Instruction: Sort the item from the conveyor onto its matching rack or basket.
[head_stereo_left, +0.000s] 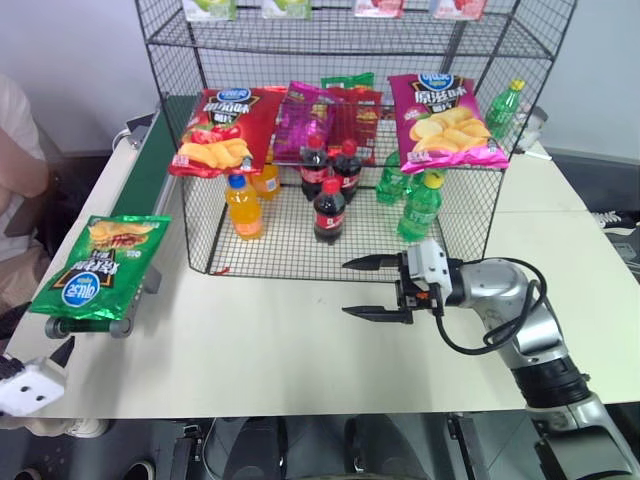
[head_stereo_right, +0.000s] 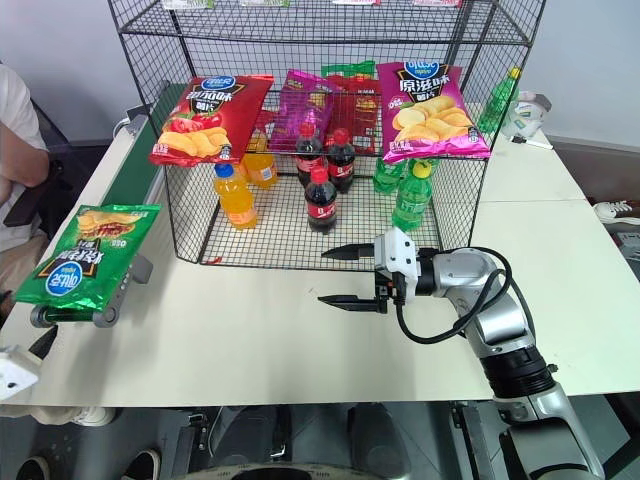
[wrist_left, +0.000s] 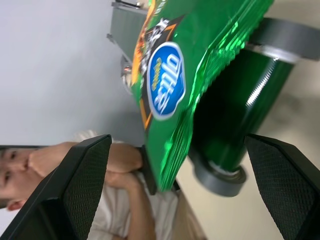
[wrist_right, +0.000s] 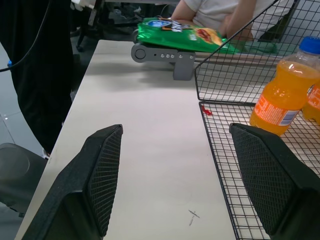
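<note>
The green crisp bag (head_stereo_left: 100, 265) lies flat on the near end of the conveyor (head_stereo_left: 150, 165), its front edge hanging over the end roller. My left gripper (wrist_left: 177, 142) is just short of that end, open, its two fingers spread wide with the bag's edge ahead of them and nothing held. My right gripper (head_stereo_left: 350, 288) hovers open and empty over the table, pointing left, in front of the black wire rack (head_stereo_left: 290, 255).
A red crisp bag (head_stereo_left: 222, 130) and a magenta crisp bag (head_stereo_left: 445, 120) lie on the rack's middle tier. Orange (head_stereo_left: 243, 205), cola (head_stereo_left: 330, 210) and green (head_stereo_left: 420, 205) bottles stand below. A person (head_stereo_left: 15, 150) sits beyond the conveyor at the left. The table (head_stereo_left: 300, 350) spreads in front.
</note>
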